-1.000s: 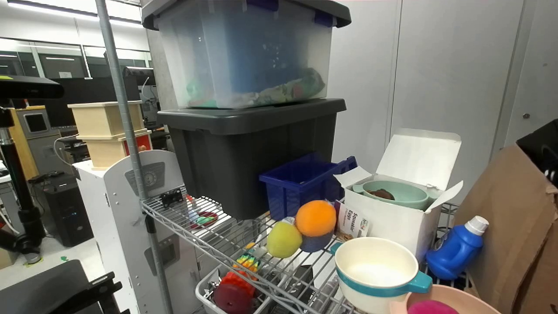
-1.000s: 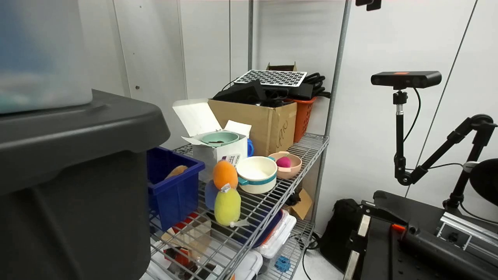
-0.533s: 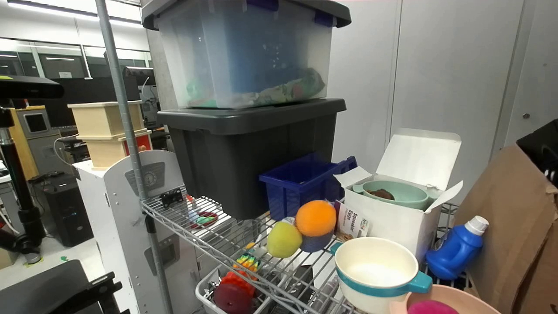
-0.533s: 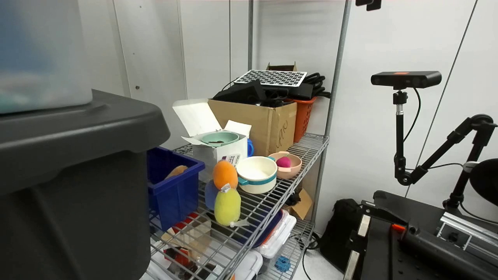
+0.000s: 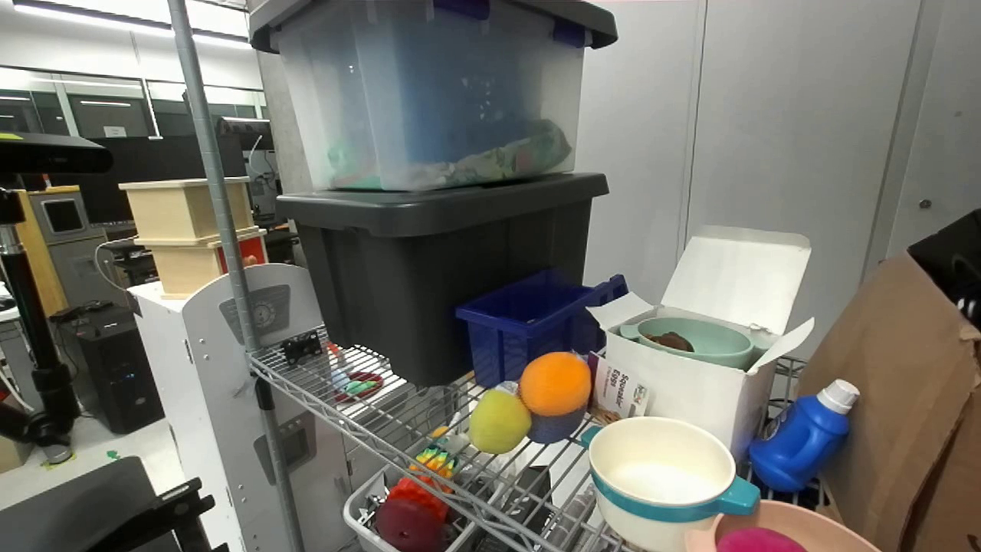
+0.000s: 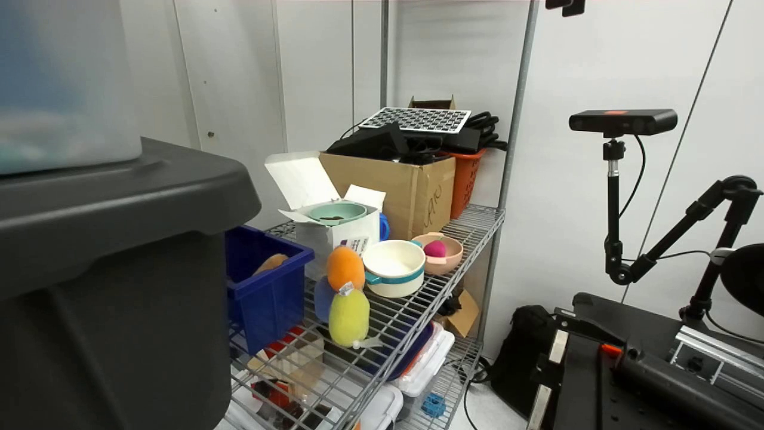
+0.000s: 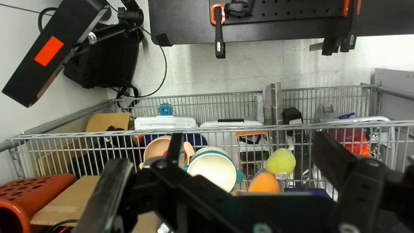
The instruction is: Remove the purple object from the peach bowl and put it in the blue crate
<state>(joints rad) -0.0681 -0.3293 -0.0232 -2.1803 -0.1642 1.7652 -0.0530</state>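
The purple object is a small magenta-pink item (image 6: 435, 249) lying inside the peach bowl (image 6: 444, 266). In an exterior view the item (image 5: 759, 540) and bowl (image 5: 831, 527) are cut by the bottom edge. The blue crate (image 6: 268, 316) stands on the wire shelf against the black tote; it shows in an exterior view (image 5: 502, 345) too. In the wrist view my gripper (image 7: 249, 142) is open and empty, fingers wide apart. Its left finger partly covers the peach bowl (image 7: 155, 149) and magenta item (image 7: 165, 153). Its body hides most of the crate (image 7: 307, 192).
A cream bowl with teal handles (image 6: 394, 269) stands beside the peach bowl. An orange ball (image 6: 345, 269) and a yellow one (image 6: 349, 318) stand before the crate. A white box (image 6: 337, 239) holds a green bowl. The black tote (image 5: 444, 284) and shelf posts are tall obstacles.
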